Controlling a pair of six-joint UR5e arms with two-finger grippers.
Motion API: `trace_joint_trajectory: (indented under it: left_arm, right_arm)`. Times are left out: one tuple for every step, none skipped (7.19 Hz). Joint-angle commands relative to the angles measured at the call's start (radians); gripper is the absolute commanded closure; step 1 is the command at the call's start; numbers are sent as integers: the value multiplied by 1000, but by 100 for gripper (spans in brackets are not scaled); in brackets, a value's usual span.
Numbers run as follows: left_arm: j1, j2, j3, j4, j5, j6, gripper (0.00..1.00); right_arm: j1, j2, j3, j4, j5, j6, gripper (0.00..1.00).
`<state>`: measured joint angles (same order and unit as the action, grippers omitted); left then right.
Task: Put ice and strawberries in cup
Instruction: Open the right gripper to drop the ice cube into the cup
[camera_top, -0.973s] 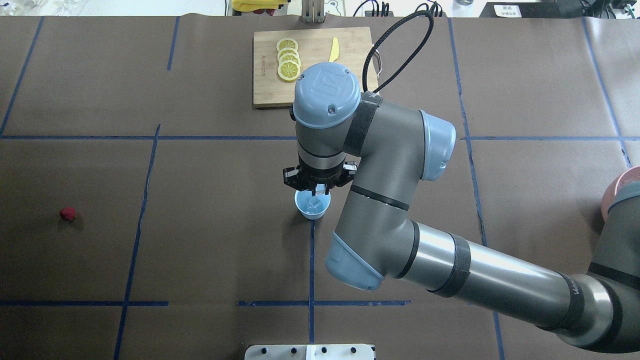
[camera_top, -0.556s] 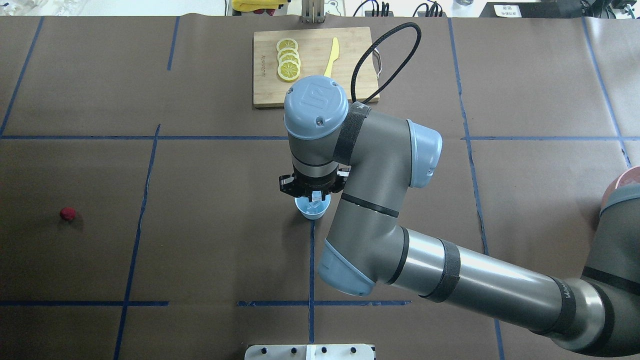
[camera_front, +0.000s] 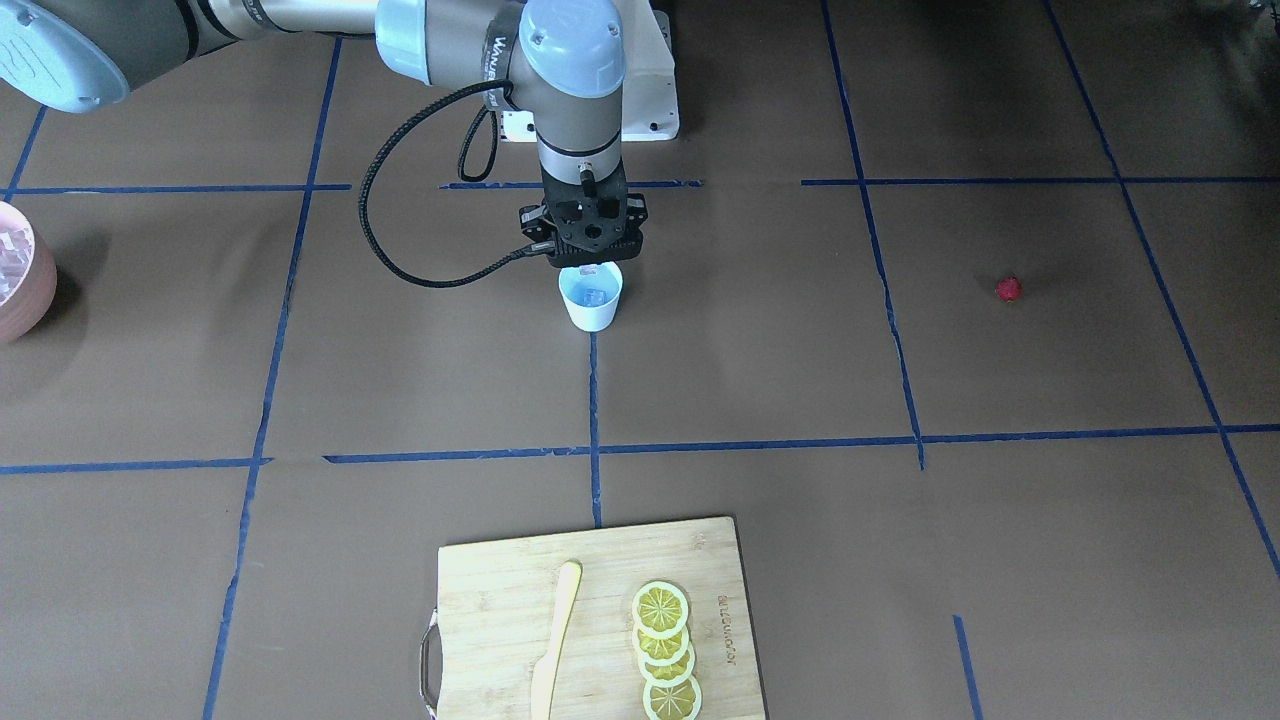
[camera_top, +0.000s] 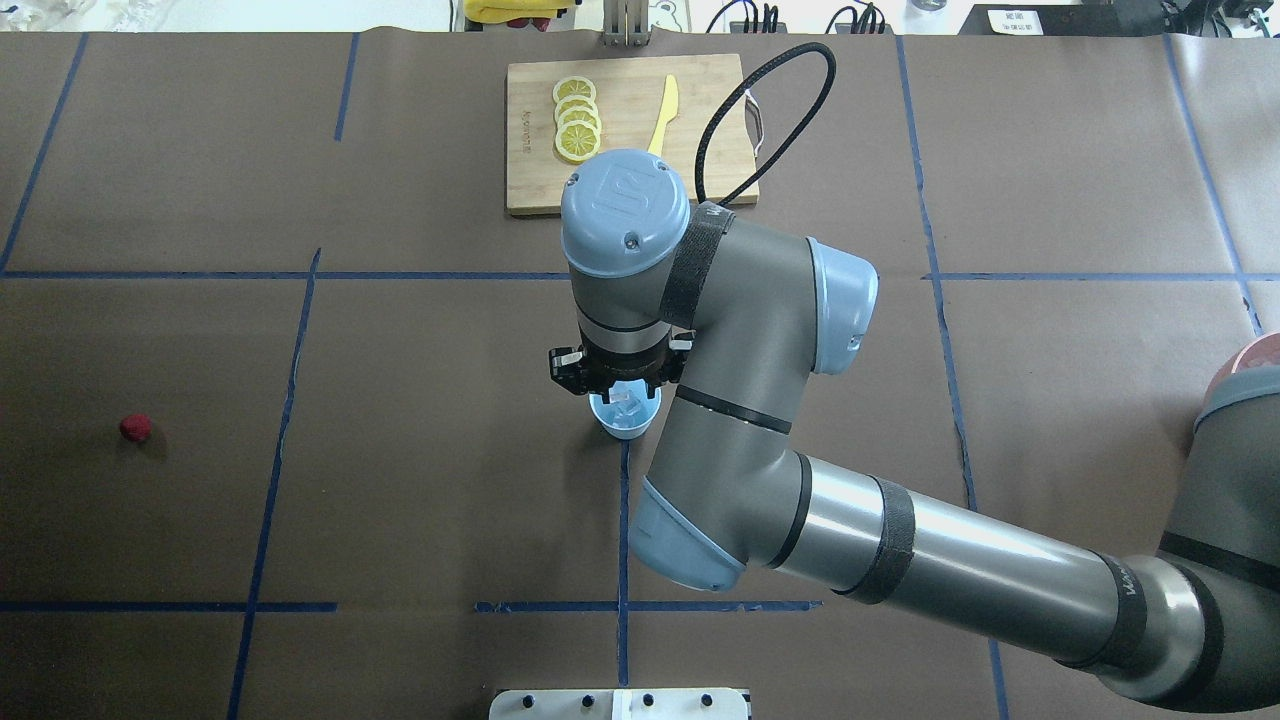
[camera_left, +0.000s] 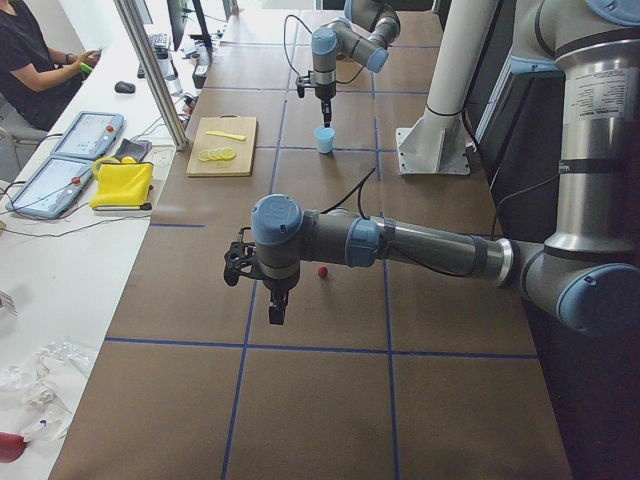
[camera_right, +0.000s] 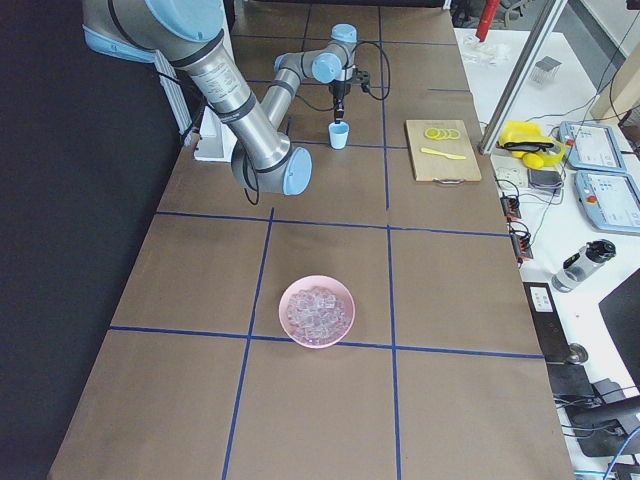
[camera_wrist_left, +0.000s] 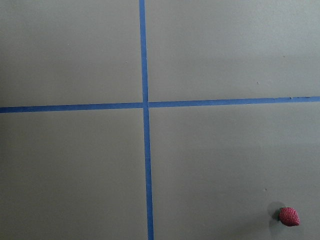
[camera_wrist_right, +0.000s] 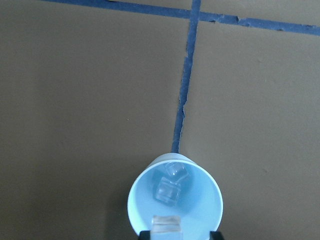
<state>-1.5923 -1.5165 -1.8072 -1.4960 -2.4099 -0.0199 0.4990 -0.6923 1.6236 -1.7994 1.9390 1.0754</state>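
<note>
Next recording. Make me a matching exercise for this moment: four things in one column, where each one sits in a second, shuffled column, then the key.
Things
1. cup
2. strawberry
3. lemon slices
4. pink bowl

Places
A. on the cutting board
B. alone, out on the robot's left side
C. far out on the robot's right side
D. just under the right claw

Pairs: 1-D, 2-B, 3-A, 4-C

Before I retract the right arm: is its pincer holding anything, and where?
Cannot tell. An ice cube sits between the tips of the right pincer, over the cup, but they look wider apart than it.
</note>
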Motion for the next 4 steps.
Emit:
trace_joint_trajectory:
  left_arm:
    - [0,-1,0,0,0,0,0]
    - [2,-1,2,0,0,0,0]
    - [2,-1,3,0,0,0,0]
    - [3,-1,3,0,0,0,0]
  right_arm:
    - [1,0,4,-1,0,0,1]
    - [1,0,6,-2,0,0,1]
    - [3,-3,10,-5,0,0,2]
    - [10,-12,12,-5,0,-2,2]
